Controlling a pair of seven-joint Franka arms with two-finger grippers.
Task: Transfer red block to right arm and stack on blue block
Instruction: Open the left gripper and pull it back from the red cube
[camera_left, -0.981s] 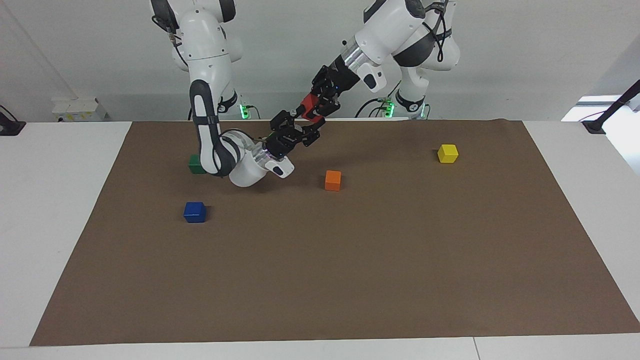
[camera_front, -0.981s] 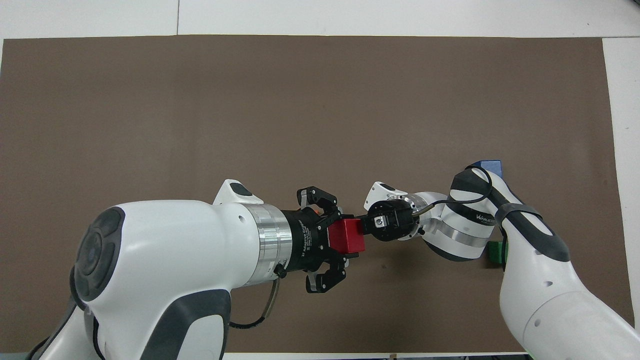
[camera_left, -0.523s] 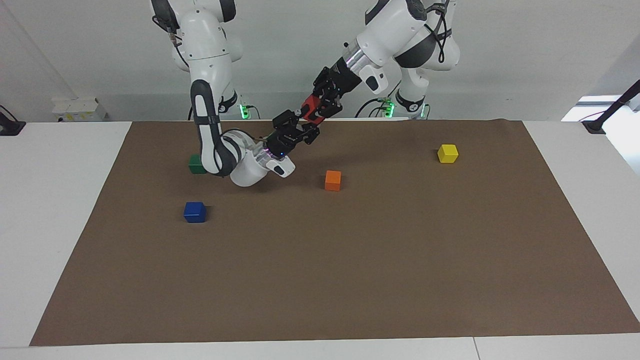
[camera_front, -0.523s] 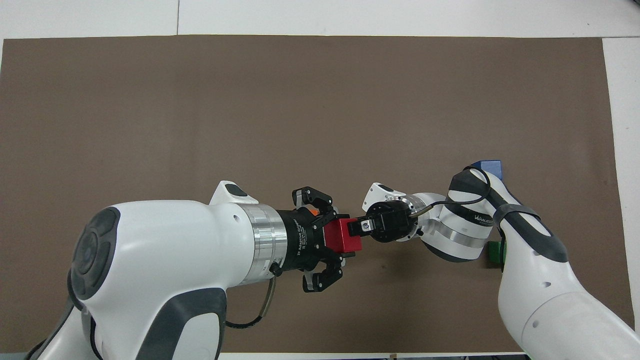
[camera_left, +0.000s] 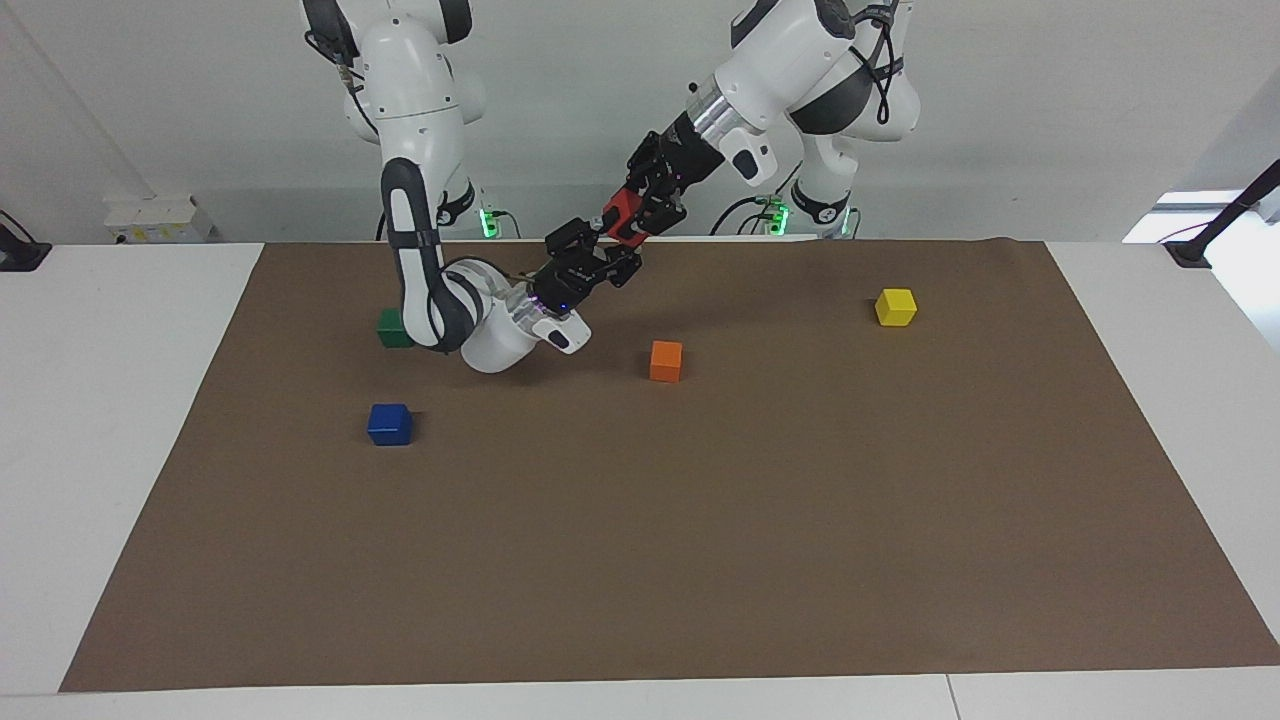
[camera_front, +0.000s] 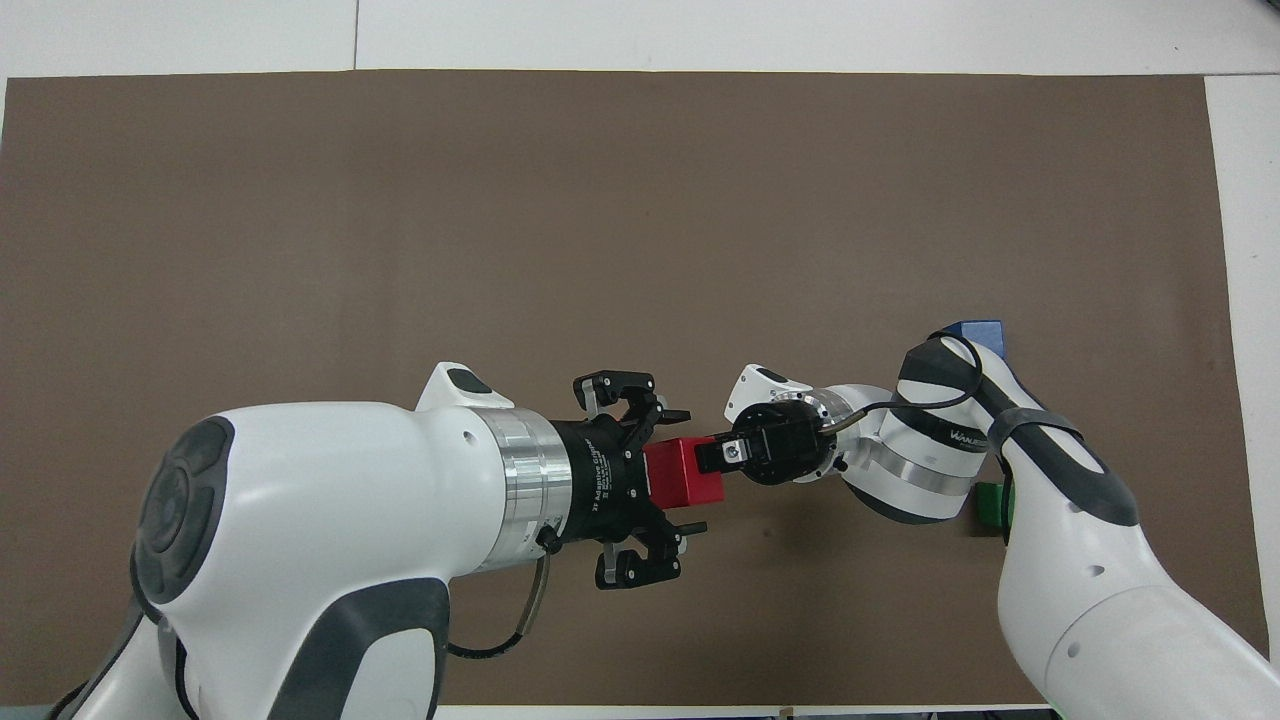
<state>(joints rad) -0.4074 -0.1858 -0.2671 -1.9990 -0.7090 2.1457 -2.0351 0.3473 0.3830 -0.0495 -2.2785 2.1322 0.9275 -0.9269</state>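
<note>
Overhead view: the red block (camera_front: 685, 472) is seen held in the air over the brown surface (camera_front: 600, 200), between the two claws, at the robots' end of the surface. The left claw (camera_front: 688, 470) is spread wide apart, one finger at each side of the block and neither seen pressing it. The right claw (camera_front: 712, 458) is closed together on the block's face toward the right arm's end and is clamped on it. In the facing view the red block (camera_left: 620, 214) is seen raised well above the surface (camera_left: 700, 550), with the left claw (camera_left: 640, 215) above it and the right claw (camera_left: 605, 250) below. The blue block (camera_left: 389, 424) rests on the surface toward the right arm's end, farther from the robots than the green block (camera_left: 390, 328). An orange block (camera_left: 665, 361) lies near the middle and a yellow block (camera_left: 895, 307) lies toward the left arm's end.
</note>
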